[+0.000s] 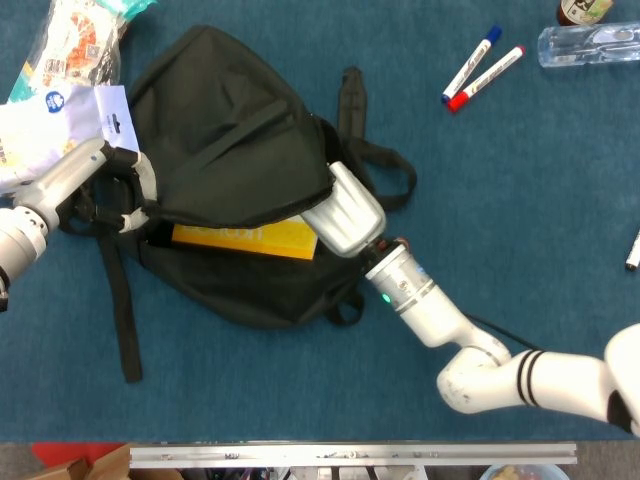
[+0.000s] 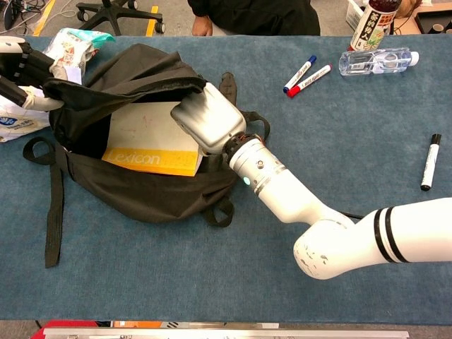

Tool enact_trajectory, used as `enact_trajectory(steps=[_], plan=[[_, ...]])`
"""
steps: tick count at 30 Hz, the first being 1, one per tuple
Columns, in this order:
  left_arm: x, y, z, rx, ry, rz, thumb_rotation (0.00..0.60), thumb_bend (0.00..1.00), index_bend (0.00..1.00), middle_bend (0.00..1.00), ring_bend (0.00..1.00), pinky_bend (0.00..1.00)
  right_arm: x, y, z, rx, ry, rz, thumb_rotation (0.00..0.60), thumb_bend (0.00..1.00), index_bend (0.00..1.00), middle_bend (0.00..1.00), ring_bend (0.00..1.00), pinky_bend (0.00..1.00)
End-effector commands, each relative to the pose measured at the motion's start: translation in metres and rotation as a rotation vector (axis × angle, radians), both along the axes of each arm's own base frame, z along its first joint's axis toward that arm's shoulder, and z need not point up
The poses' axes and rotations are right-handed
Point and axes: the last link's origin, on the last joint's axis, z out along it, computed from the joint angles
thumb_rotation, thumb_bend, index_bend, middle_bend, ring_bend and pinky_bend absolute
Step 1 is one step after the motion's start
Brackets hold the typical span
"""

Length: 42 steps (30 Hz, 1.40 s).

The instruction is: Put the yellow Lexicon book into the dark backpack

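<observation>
The dark backpack (image 1: 230, 120) lies open on the blue table, its mouth facing me. The yellow Lexicon book (image 1: 245, 240) lies flat in that mouth, partly under the flap; the chest view shows its cover (image 2: 152, 159) with the title. My right hand (image 2: 208, 116) sits at the book's right end, back of the hand up, its fingers hidden inside the bag. My left hand (image 1: 130, 190) grips the flap's left edge and holds it lifted (image 2: 28, 67).
Snack packets (image 1: 60, 60) lie at the back left behind the bag. A blue marker (image 1: 470, 65) and a red marker (image 1: 487, 77) lie at the back right by a water bottle (image 2: 378, 61). A black marker (image 2: 429, 162) lies far right. Backpack straps (image 1: 125, 320) trail forward.
</observation>
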Motion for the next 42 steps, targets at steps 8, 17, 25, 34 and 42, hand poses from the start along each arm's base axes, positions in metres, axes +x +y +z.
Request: enact_trajectory(steps=[8,17,25,34,42], plan=[[0.001,0.0,0.003,0.007,0.0,0.009,0.6,0.39,0.68,0.71,0.58,0.17,-0.028,0.012,0.037,0.117,0.029,-0.005,0.6,0.0,0.6,0.9,0.91,0.85],[0.004,0.0,0.0,0.0,0.016,-0.01,0.6,0.39,0.68,0.69,0.58,0.17,-0.055,0.03,0.1,0.128,0.032,0.01,0.6,0.0,0.6,0.89,0.89,0.84],[0.004,-0.006,-0.005,-0.049,0.083,-0.067,0.6,0.39,0.25,0.39,0.32,0.17,-0.085,0.033,0.164,0.091,-0.011,-0.057,0.6,0.0,0.6,0.89,0.88,0.84],[0.013,-0.013,-0.007,-0.051,0.084,-0.121,0.6,0.39,0.0,0.07,0.02,0.13,-0.101,0.035,0.202,0.051,-0.058,-0.094,0.6,0.0,0.6,0.88,0.86,0.82],[0.011,-0.015,-0.002,-0.003,0.082,-0.132,0.6,0.39,0.0,0.06,0.02,0.13,-0.123,0.035,0.225,0.016,-0.037,-0.149,0.6,0.0,0.6,0.85,0.82,0.81]])
